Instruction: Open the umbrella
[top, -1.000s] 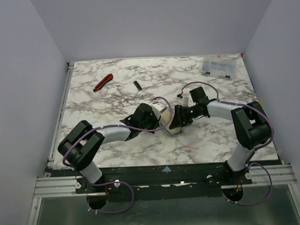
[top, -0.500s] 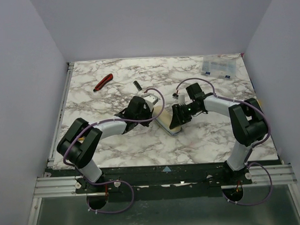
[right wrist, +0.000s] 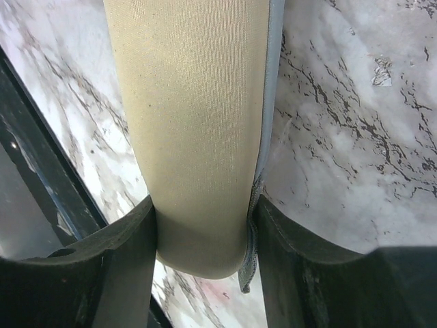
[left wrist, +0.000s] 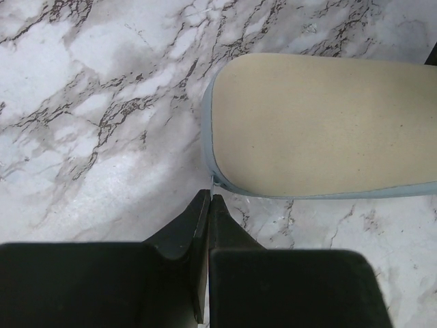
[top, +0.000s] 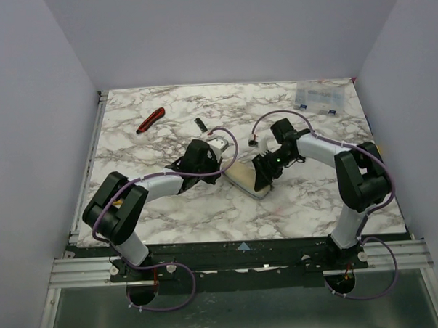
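The umbrella (top: 246, 180) lies in the middle of the table (top: 167, 137), a tan bundle with a pale blue edge. Our right gripper (right wrist: 205, 205) squeezes its sides. Our left gripper (left wrist: 210, 199) is pinched tight at the blue edge, and we cannot tell if it grips anything. We should hold firm and pull slowly, with no jerks.

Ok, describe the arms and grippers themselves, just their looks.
The left arm and right arm both have white links between bulky black joints, with purple cables looping alongside. Their fingers are matte black wedges; a green light glows near the right gripper.
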`<state>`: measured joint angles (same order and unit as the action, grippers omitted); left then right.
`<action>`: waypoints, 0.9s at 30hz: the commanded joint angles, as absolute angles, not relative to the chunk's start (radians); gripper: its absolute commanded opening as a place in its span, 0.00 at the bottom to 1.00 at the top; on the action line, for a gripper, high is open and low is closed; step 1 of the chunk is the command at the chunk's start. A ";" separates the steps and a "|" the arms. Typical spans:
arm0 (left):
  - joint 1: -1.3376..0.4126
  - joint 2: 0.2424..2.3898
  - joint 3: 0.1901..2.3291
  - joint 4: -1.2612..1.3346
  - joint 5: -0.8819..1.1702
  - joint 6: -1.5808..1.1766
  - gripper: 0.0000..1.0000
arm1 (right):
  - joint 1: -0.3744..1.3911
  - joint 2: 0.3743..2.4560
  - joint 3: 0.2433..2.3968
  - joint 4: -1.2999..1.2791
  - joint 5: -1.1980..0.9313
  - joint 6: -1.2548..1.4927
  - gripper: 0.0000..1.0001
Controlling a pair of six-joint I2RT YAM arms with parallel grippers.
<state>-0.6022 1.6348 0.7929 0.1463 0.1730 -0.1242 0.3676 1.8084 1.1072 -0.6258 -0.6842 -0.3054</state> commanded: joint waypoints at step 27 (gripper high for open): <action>-0.597 1.640 0.767 0.191 0.389 -0.231 0.00 | 0.507 1.640 1.059 -0.531 -0.351 -0.495 1.00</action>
<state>-0.5957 1.6348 0.7753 0.1524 0.3424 -0.2039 0.4889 1.6230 1.0805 -0.5716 -0.4202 -0.4816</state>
